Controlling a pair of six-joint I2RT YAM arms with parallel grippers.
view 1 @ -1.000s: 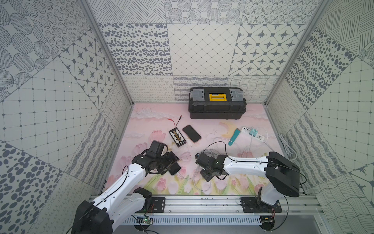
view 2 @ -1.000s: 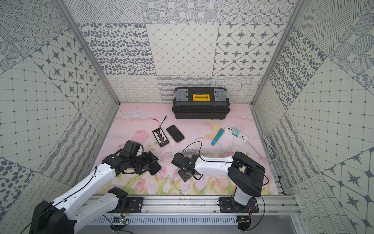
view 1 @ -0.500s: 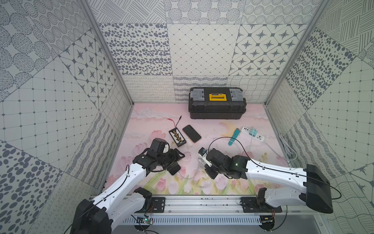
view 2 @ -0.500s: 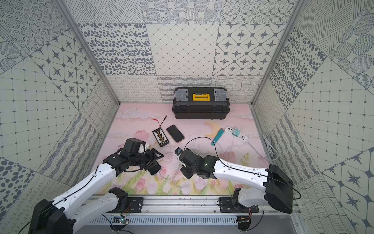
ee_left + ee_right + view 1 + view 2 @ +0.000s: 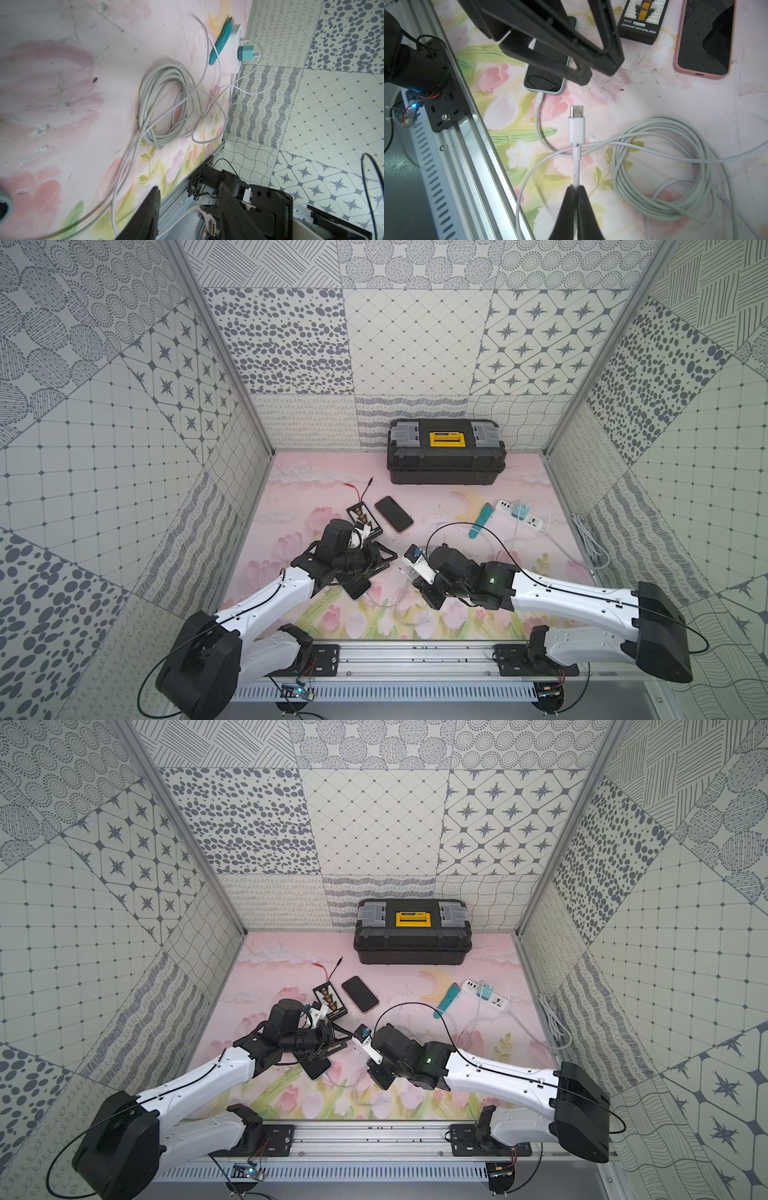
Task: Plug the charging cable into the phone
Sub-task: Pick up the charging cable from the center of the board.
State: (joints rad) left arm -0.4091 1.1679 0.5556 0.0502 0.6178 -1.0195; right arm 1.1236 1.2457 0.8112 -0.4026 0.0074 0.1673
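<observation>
R gripper (image 5: 576, 188) pinched shut on cable (image 5: 576, 164) just behind plug (image 5: 577, 126) so tip sticks out free, above worktop (image 5: 654, 99) near grey phone (image 5: 544, 81), which lies under L gripper (image 5: 189, 189), jaws apart, prob. to take plug.

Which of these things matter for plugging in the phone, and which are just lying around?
In use: white USB-C cable, pinched by right gripper; probably the pink-cased phone.
Lying about: pale-cased phone, balance charging board, toolbox, power strip, coiled grey cable.
</observation>
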